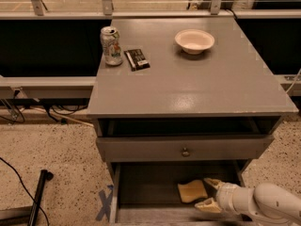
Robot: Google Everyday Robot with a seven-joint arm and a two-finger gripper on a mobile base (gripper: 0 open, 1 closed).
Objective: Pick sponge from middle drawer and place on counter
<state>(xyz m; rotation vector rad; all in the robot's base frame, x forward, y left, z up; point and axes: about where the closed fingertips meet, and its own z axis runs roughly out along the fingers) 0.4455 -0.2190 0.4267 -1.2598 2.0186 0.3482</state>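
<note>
Pincer (209,194): low at the right, reaching into the drawer (146,187); its two fingers stand apart, tips at the right edge of the sponge (192,191), clamped on nothing
Sponge: flat on the drawer floor, right of middle, not lifted
Done: drawer stands open; pincer is at the sponge
Left: as I judge it, close on the sponge, lift it out, set it on the tabletop (188,88), let go
Drawer: holds only the sponge, as far as shows; its front is cut off by the frame edge
Tabletop: carries a can (111,45), a dark packet (137,59) and a bowl (194,40) at the back
Bowl: nothing seen inside
</note>
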